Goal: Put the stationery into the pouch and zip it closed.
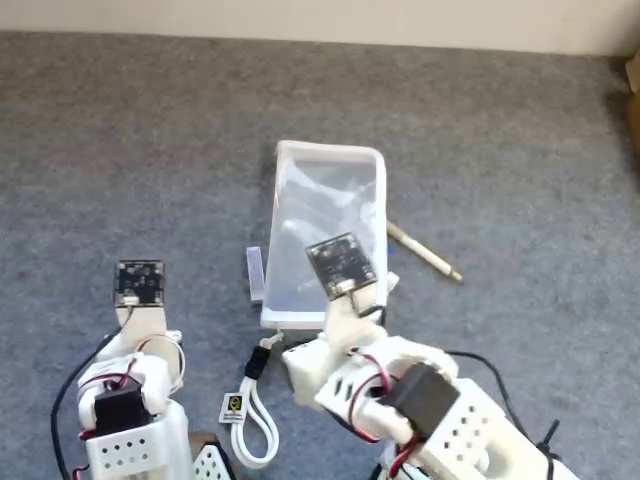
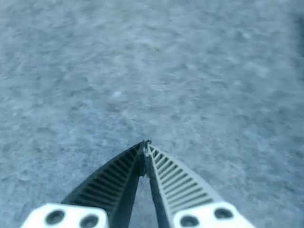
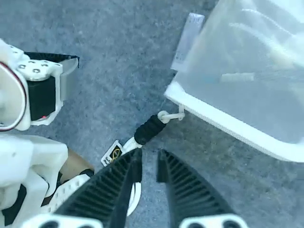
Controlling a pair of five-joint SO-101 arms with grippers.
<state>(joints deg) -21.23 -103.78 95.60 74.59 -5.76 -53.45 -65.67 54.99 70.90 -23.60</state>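
1. Hanging over bare carpet point(image 2: 190, 71) to the left of the work, the left gripper point(image 2: 146, 145) has its jaws pressed tip to tip with nothing between them.
2. The right gripper point(image 3: 149, 153) has its jaws parted by a narrow gap and grips nothing. Its tips sit just short of the black cord point(image 3: 149, 129) on the zip pull, and the white loop strap point(image 1: 255, 425) trails back towards the robot.
3. The step in hand looks like taking the pull. It would go better with the jaws a little wider and closed on the black cord, not the slack loop, so that the tug goes straight to the slider.
4. Beyond the cord, the pouch point(image 1: 325, 230) lies flat with its white zip edge point(image 3: 223, 128) facing the arms and the pull at the left corner. Whether the zip is open I cannot tell. The pouch looks light and likely to slide, so the idle left gripper could pin that corner while the right draws along the edge.
5. Farthest out, a pen point(image 1: 425, 252) lies on the carpet just right of the pouch, so it must go in before closing. A small pale strip point(image 1: 255, 272) lies against the pouch's left side; I cannot tell whether it is a tag or a loose item.
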